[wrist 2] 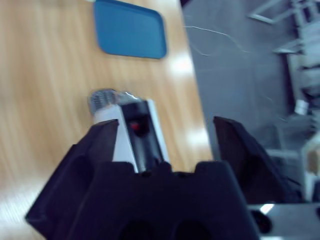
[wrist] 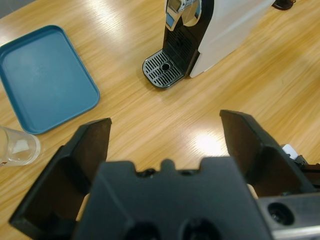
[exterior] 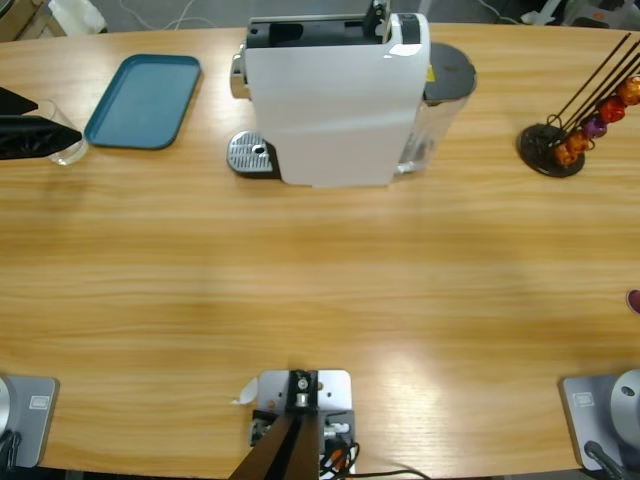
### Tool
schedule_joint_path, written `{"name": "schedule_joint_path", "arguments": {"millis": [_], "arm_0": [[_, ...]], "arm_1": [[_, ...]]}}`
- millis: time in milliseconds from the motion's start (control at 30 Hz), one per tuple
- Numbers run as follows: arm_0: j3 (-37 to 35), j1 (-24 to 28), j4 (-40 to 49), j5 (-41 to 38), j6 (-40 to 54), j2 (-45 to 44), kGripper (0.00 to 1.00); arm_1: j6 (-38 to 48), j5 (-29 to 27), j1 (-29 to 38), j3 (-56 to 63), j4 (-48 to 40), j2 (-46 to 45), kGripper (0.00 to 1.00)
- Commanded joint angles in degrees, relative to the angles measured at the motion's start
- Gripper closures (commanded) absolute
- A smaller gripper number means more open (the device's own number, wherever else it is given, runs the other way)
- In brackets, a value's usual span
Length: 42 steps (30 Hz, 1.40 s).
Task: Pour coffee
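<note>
A white coffee machine (exterior: 335,100) stands at the back middle of the table, its metal drip tray (exterior: 250,155) bare under the spout. A clear empty glass (exterior: 68,152) stands at the far left, beside the blue tray. My left gripper (exterior: 50,118) hangs open above it at the left edge. In the left wrist view the left gripper (wrist: 165,122) holds nothing; the glass (wrist: 17,147) lies outside its left jaw and the machine (wrist: 220,25) is far ahead. My right gripper (wrist 2: 165,124) is open and empty, high up, looking along the machine (wrist 2: 135,130).
An empty blue tray (exterior: 145,100) lies left of the machine. A black capsule stand (exterior: 550,150) with several coloured capsules sits at the back right. A small dark red thing (exterior: 635,298) shows at the right edge. Wide bare wood (exterior: 320,280) spans the front.
</note>
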Motion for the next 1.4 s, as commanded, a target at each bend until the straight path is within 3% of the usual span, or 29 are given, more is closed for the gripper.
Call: {"name": "schedule_joint_path", "arguments": {"millis": [33, 133, 233, 300, 367, 500, 567, 700, 900, 1400], "arm_0": [[1.8, -0.1, -0.4, -1.3, 0.2, 0.5, 0.064], [1.8, -0.3, -0.4, -1.5, 0.2, 0.5, 0.066], [1.9, -0.4, -0.3, -1.6, 0.2, 0.1, 0.093], [2.1, -0.4, -0.3, -1.6, 0.2, -0.4, 0.101], [2.1, -0.4, -0.3, -1.6, 0.2, -0.7, 0.101], [2.1, -0.4, -0.3, -1.6, 0.2, -0.7, 0.101], [2.1, -0.4, -0.3, -1.6, 0.2, -0.6, 0.101], [2.1, -0.4, -0.3, -1.7, 0.2, -0.4, 0.101], [2.0, -0.4, -0.4, -1.7, 0.2, 0.0, 0.101], [1.8, -0.4, -1.3, -1.7, 0.2, 1.7, 0.101]], "arm_1": [[9.3, -22.9, 2.0, 2.9, 10.8, -8.7, 1.000], [20.6, -23.9, 1.7, 4.0, 8.8, -12.8, 1.000], [30.2, -22.5, 0.3, 11.8, -0.5, -18.6, 1.000], [31.8, -16.5, -1.3, 15.1, -4.1, -20.6, 1.000], [33.1, -14.7, -1.4, 19.5, -9.4, -22.4, 1.000], [35.8, -7.0, -1.4, 36.2, -28.5, -26.9, 1.000], [36.7, -5.5, -1.4, 38.1, -28.1, -25.2, 1.000], [39.2, -10.6, -1.1, 45.6, -34.0, -22.3, 1.000], [39.9, -27.7, -0.6, 49.9, -38.3, -19.6, 1.000], [34.6, -33.8, -0.6, 45.6, -47.5, -10.2, 1.000]]}}
